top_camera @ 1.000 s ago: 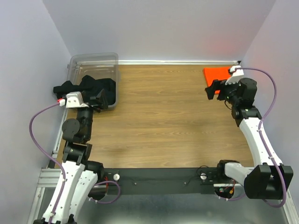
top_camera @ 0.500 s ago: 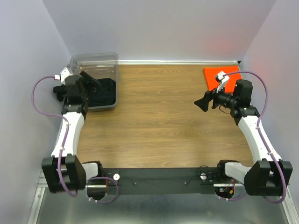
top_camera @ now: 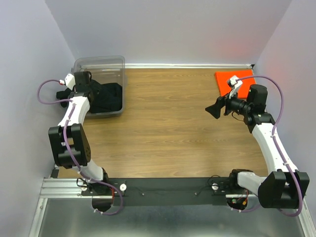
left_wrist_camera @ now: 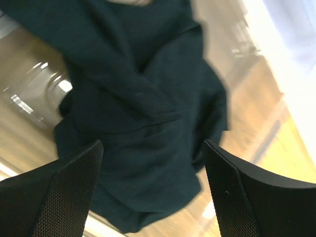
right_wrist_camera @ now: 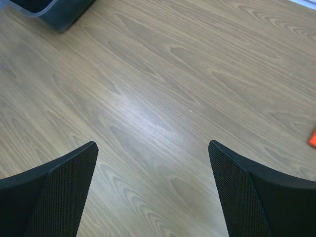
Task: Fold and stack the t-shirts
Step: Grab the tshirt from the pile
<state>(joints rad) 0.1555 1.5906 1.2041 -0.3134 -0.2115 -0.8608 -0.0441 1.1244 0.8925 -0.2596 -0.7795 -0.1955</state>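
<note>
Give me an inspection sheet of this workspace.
Surface: wood-grain table, no spills seen.
Job's things: black shirt crumpled in the bin, unfolded; orange shirt lying flat at the far right corner.
Clutter: the clear plastic bin, far left.
Grippers: left gripper open above the black shirt; right gripper open over bare table.
Cables: purple cable looping off each wrist, no snag seen.
Surroundings: plain walls on three sides.

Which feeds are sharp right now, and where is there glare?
Left wrist: blurred, the black t-shirt soft-edged, white washout at upper right, glints on the clear bin. Right wrist: crisp wood grain, a pale sheen on the table. Top external: evenly lit, sharp; the orange t-shirt throws a red glow on the wall.
</note>
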